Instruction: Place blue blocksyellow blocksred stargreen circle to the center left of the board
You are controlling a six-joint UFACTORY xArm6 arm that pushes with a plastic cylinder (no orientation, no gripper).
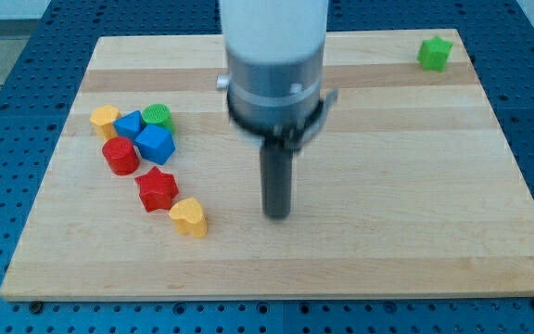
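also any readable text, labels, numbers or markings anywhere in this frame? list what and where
None readable in the camera view.
Blocks, e.g. the red star and the green block at the view's top right: plain faces.
Wooden board: only grain.
Arm housing above my tip: no visible label.

I see a pale wooden board (387, 186) with visible grain, matt and smooth. The blocks — such as the red star (157, 188) and the green circle (157, 115) — look like plastic with a slight sheen. My tip (277, 215) is dark and matt.
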